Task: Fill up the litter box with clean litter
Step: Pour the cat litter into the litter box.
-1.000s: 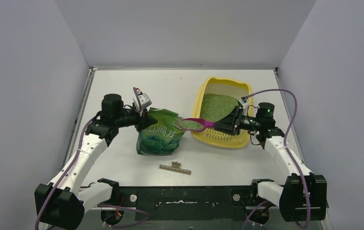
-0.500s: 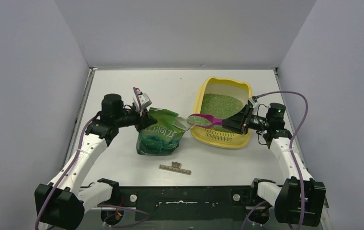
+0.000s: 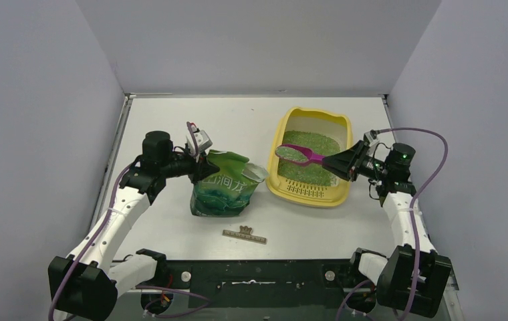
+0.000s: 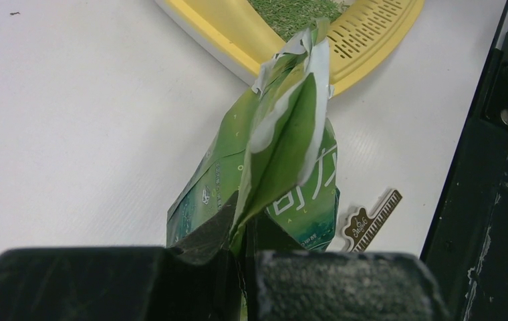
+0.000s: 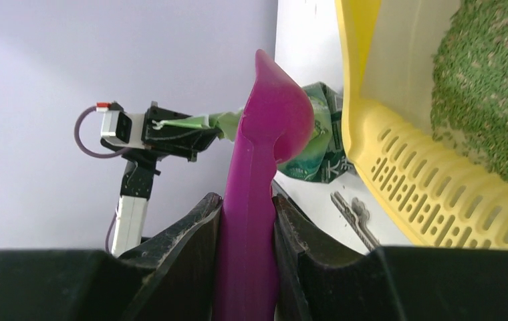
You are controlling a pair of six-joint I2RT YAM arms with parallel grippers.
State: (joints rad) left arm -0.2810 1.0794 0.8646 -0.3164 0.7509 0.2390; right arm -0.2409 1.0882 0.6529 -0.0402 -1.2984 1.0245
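Note:
The pale yellow litter box [image 3: 281, 137] stands at the right, slotted grate [image 3: 307, 191] at its near end, with light-green clean litter [image 3: 308, 175] inside; both show in the right wrist view [image 5: 398, 180] [image 5: 488, 100]. My right gripper [image 3: 337, 162] is shut on the handle of a magenta scoop [image 3: 298, 155] [image 5: 265, 167], whose bowl holds litter above the box. My left gripper [image 3: 198, 166] [image 4: 241, 251] is shut on the top edge of the green litter bag [image 3: 223, 190] [image 4: 275, 160], holding it upright.
A small brown comb-shaped tag [image 3: 244, 234] lies on the white table [image 3: 171, 221] in front of the bag. Grey walls close in both sides and the back. The black base rail [image 3: 258, 271] runs along the near edge.
My right gripper has drawn back to the right and carried the litter-filled scoop from beside the bag's mouth to over the litter box. The left arm and bag have not moved.

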